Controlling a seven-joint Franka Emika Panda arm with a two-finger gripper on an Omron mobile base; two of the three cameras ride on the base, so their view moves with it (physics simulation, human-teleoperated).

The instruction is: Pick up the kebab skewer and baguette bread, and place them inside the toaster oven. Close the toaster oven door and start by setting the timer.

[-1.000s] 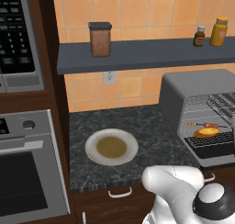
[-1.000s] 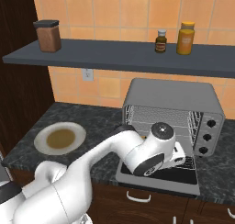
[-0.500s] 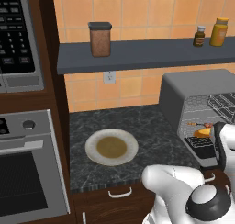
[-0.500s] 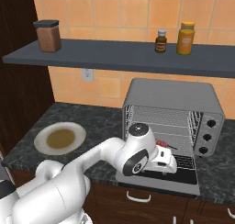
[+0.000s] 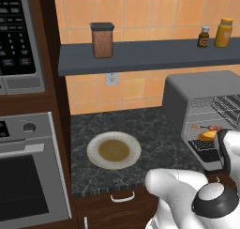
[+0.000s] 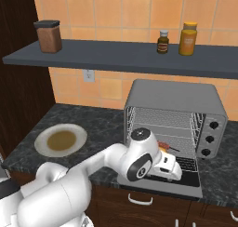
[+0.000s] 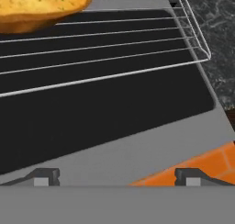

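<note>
Above toaster oven door [image 7: 137, 145], claw [image 7: 117, 176] spread, empty

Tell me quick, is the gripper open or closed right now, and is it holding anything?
Gripper: open and empty, fingertips wide apart above the toaster oven door; the baguette bread lies on the rack beyond it.

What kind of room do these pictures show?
Most likely a home kitchen, rendered by computer. A toaster oven stands on a dark stone counter, a built-in oven sits under a microwave, and jars stand on a wall shelf.
</note>
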